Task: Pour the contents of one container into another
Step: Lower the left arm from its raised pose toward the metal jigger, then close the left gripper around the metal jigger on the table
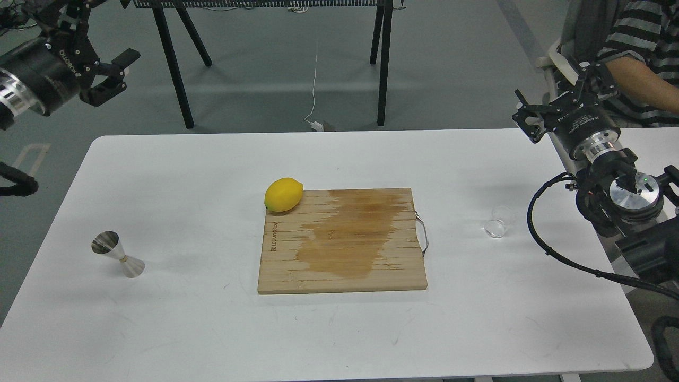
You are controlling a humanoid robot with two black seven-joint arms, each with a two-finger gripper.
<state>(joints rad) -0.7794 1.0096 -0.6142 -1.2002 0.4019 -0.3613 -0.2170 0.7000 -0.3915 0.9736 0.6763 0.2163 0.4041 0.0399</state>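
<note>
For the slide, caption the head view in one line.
Both grippers raised off the table: steel jigger at left, glass cup at right, lemon on the stained cutting board between.

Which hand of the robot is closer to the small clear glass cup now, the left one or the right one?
Right. The right hand is raised above the table's far right edge, just beyond the glass cup. The left hand is raised off the far left corner, across the whole table.

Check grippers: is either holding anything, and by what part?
Nothing held. Left gripper and right gripper are both open and empty, above the table's far edge. Glass cup and jigger stand untouched.
</note>
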